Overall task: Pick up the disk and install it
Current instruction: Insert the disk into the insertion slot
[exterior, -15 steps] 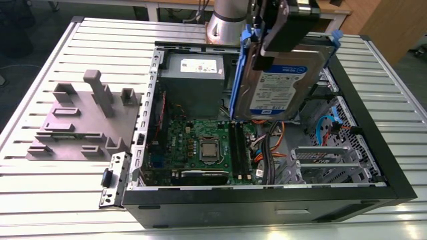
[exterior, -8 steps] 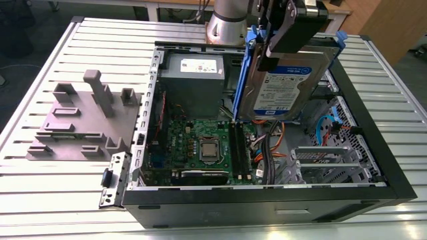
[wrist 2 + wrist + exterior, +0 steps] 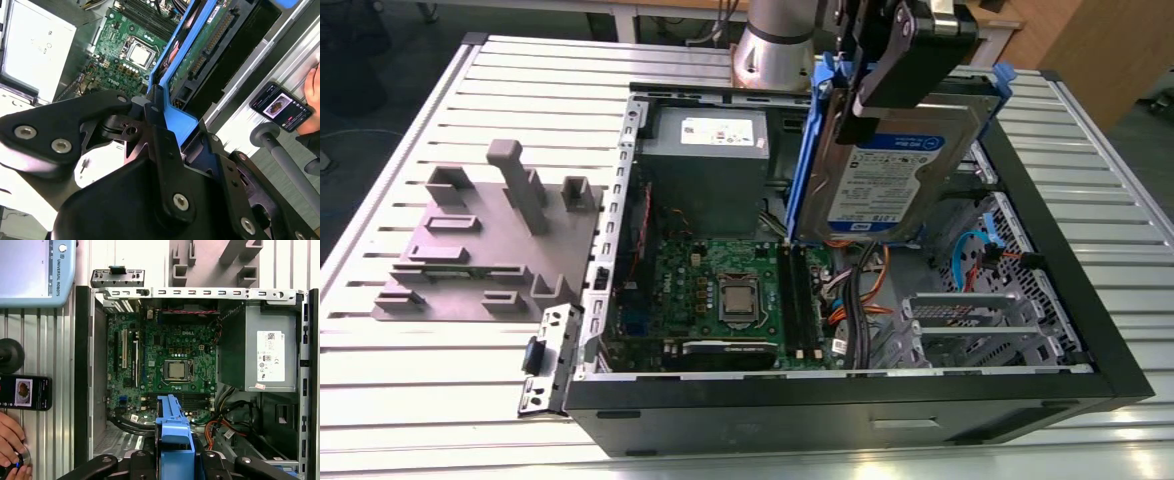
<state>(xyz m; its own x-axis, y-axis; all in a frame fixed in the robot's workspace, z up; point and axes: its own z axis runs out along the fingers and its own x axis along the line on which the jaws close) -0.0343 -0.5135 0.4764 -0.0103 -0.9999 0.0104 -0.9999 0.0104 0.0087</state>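
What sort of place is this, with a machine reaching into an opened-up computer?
Probably a robotics lab or test bench for computer assembly. A robot arm holds the disk over an open computer case, which lies on a slatted metal table beside a grey fixture block.

disk [image 3: 881, 175] over case [image 3: 854, 412] — motherboard [image 3: 720, 290] inside

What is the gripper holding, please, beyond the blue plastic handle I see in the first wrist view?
Observer: In the exterior view, the gripper is shut on a flat silver hard drive in a blue plastic carrier, its label showing.
Operator: Is it seated yet?
Observer: No, it hangs nearly upright over the open black computer case, in no bay.
Operator: And its other face?
Observer: The second wrist view shows its green circuit board.
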